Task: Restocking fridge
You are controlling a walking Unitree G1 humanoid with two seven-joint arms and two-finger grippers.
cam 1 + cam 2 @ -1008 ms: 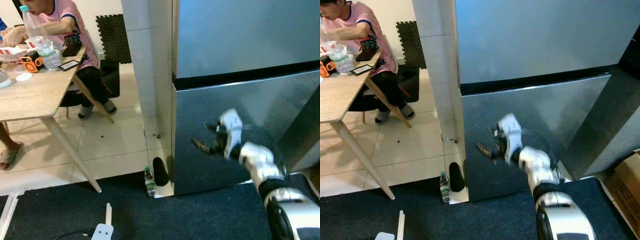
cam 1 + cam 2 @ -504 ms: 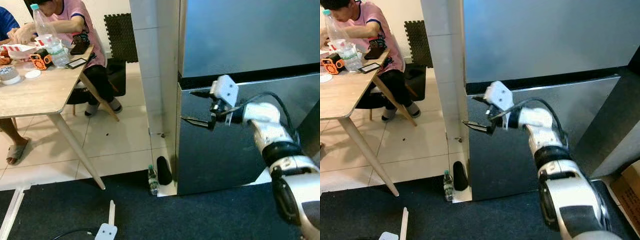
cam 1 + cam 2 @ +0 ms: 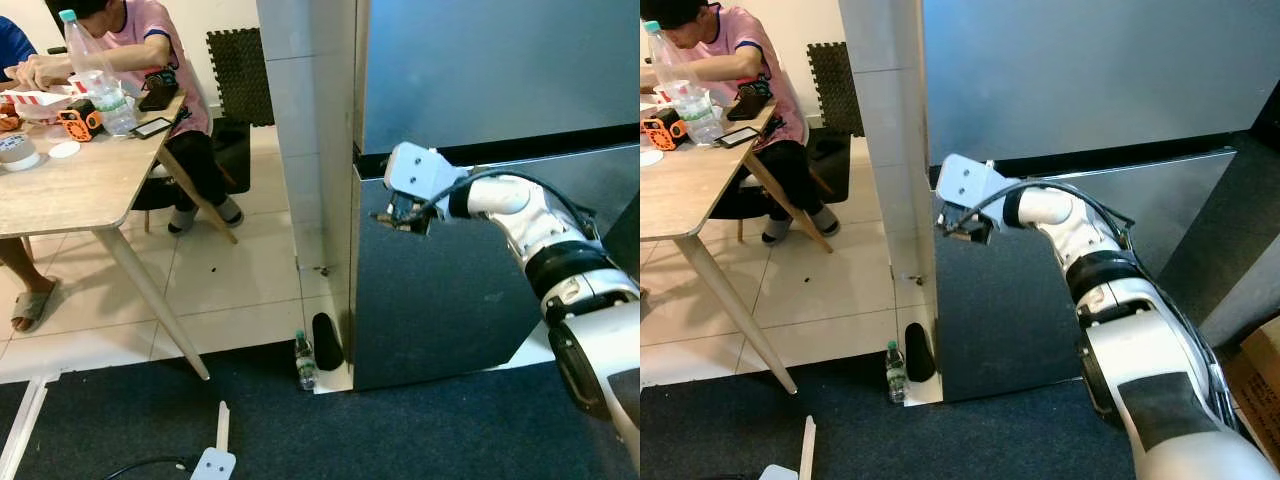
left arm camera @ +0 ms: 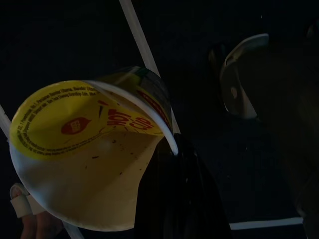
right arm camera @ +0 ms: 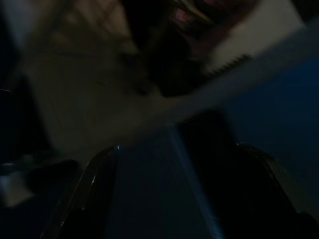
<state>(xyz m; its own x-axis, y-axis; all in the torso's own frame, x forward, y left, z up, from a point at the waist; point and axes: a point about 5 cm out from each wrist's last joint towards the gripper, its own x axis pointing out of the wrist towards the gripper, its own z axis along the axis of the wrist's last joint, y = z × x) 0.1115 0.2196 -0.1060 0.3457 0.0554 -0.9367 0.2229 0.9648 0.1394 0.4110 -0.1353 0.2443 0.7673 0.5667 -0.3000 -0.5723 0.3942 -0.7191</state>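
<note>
The right gripper (image 3: 392, 218) is reaching the left edge of the fridge's lower door (image 3: 450, 280); whether its fingers are parted I cannot tell. The left gripper (image 4: 169, 194) is clamping a yellow-lidded paper cup (image 4: 84, 149). The glossy steel fridge (image 3: 480, 70) is closed, so restocking is barely beginning.

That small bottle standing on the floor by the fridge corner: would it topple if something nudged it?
Probably. The small bottle is tall and narrow, standing upright on the tile edge, so a nudge would likely tip it. It looks like plastic, so probably light, and once down it would likely roll.
</note>
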